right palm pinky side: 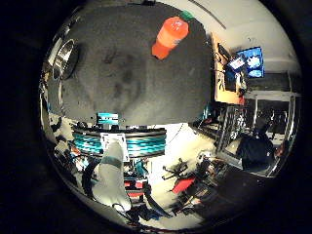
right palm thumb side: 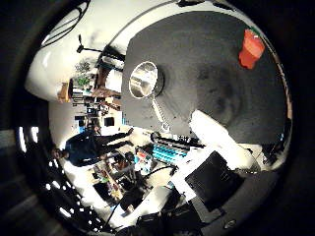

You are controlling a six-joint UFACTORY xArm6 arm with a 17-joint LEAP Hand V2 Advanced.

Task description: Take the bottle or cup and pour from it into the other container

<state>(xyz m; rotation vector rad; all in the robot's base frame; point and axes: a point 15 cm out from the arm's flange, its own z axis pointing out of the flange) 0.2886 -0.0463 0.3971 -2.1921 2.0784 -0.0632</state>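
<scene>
- Table (right palm pinky side: 146, 97): a dark grey, mottled surface carrying both task items — it fills the upper half of the little-finger-side view and the upper right of the thumb-side view.
- Bottle (right palm pinky side: 170, 37): orange with a green cap, standing on the table, seen in the upper centre of the little-finger-side view. Nothing touches it.
- Pan (right palm thumb side: 143, 79): a shiny metal saucepan with a long thin handle, resting on the table near its edge, left of centre in the thumb-side view. The handle runs toward the table's edge.
- Bottle and pan are well apart, on opposite sides of the table.
- Arm and hand: a white arm link is at the table's edge at the lower right of the thumb-side view, with black body parts below it. The fingers are spread and hold nothing — the hand is clear of both items.
- Both items appear small in the views; neither is close to the palm.
</scene>
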